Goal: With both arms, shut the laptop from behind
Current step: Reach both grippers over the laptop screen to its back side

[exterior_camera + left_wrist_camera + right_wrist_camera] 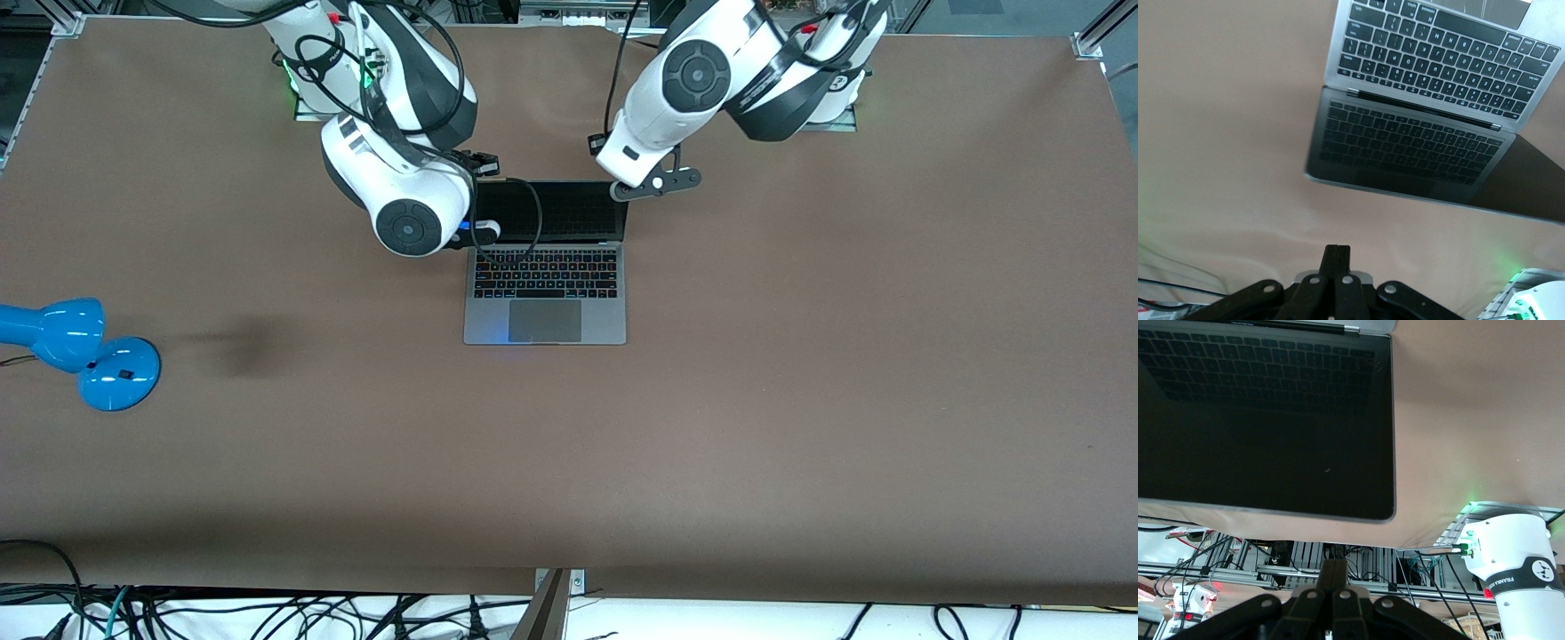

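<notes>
The laptop [544, 293] lies open in the middle of the table, keyboard up, its dark screen [569, 212] tilted back toward the arms' bases. My right gripper [484, 164] is shut and empty, just above the screen's top edge at the corner toward the right arm's end. In the right wrist view its shut fingers [1335, 577] sit close to that top edge of the screen [1265, 427]. My left gripper [656, 183] is shut and empty, above the table beside the screen's other top corner. The left wrist view shows its fingers [1337, 260] apart from the laptop [1418, 100].
A blue desk lamp [84, 351] lies on the brown table [800, 400] near its edge on the right arm's side, nearer to the front camera than the laptop. Loose cables hang along the table's front edge. The right arm's black cable loops over the screen [533, 222].
</notes>
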Available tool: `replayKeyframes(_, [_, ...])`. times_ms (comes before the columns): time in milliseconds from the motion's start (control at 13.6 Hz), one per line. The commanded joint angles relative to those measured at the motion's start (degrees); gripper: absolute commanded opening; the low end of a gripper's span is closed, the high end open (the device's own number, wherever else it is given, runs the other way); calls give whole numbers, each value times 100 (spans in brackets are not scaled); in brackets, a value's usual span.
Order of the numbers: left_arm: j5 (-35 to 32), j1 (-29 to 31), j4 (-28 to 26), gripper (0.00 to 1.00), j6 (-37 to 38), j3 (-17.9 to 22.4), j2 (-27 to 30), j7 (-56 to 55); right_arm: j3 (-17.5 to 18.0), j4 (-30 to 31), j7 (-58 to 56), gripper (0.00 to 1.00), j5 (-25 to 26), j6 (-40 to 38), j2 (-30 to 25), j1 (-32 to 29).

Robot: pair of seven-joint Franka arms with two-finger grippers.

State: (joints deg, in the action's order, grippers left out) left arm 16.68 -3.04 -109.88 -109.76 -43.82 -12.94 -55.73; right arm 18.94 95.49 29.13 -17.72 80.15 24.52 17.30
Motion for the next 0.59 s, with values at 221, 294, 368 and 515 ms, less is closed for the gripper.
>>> replayKeyframes(221, [-269,-109,28,0,-326,-22,-446,-193,49,75,-13,0,-3,97,141,-60])
replayKeyframes(294, [-375,-109,28,0,-388,-22,-507,-193,40,75,-21,0,14,220,150,-68])
replayKeyframes(368, [-480,-109,46,0,-406,-22,-569,-193,40,75,-39,0,14,308,184,-95])
replayKeyframes(515, [-569,-100,55,0,-441,-13,-613,-123,23,67,-153,0,23,361,185,-121])
